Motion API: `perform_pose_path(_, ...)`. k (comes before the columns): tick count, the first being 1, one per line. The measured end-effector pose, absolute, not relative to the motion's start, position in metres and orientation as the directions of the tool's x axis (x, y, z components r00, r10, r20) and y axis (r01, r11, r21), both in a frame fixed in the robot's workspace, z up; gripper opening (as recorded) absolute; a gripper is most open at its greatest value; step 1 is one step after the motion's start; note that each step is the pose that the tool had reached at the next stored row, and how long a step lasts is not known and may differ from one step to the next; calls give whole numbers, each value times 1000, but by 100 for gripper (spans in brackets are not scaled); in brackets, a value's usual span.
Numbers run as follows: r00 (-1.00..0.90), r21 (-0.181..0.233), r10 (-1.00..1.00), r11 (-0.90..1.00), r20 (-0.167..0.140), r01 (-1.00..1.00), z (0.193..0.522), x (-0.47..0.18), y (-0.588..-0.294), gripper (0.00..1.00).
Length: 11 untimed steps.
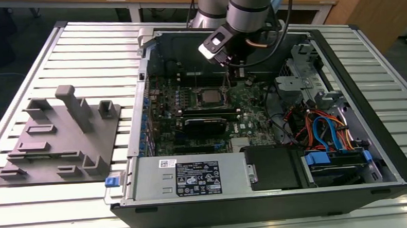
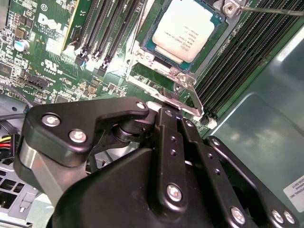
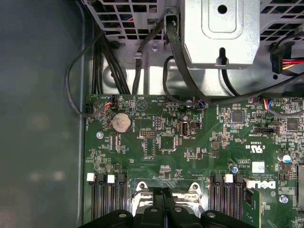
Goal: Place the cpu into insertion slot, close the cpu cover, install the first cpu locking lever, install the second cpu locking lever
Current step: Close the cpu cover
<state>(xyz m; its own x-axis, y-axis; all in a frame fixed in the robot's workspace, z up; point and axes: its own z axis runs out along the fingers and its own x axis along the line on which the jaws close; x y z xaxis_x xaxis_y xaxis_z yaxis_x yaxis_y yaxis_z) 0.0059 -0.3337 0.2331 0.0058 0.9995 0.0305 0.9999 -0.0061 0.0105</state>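
The cpu (image 2: 186, 29), a square chip with a dull silver top, lies in the insertion slot (image 2: 142, 58) on the green motherboard; in the exterior view the cpu (image 1: 208, 97) sits mid-board. The cpu cover (image 2: 186, 85), a thin silvery frame, stands tilted open on my gripper's side of the chip. A thin metal lever rod (image 2: 271, 10) runs off from one corner of the socket. My gripper (image 2: 164, 113) hangs low over the socket's edge, its black fingers pressed together, the tips at the cover's tab. In the exterior view the gripper (image 1: 241, 77) is just behind the socket.
Long black memory slots (image 2: 107, 28) flank the socket on both sides. The grey power-supply box (image 1: 192, 177) fills the case's front. Drive cage and coloured cables (image 1: 328, 134) crowd the exterior view's right. A grey fixture plate (image 1: 60, 141) lies outside the case on the left.
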Motion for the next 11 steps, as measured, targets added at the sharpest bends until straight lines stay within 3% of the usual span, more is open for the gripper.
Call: perform_pose_path(11,6,10,1000,-6,31,1000,233,-1,-334,10)
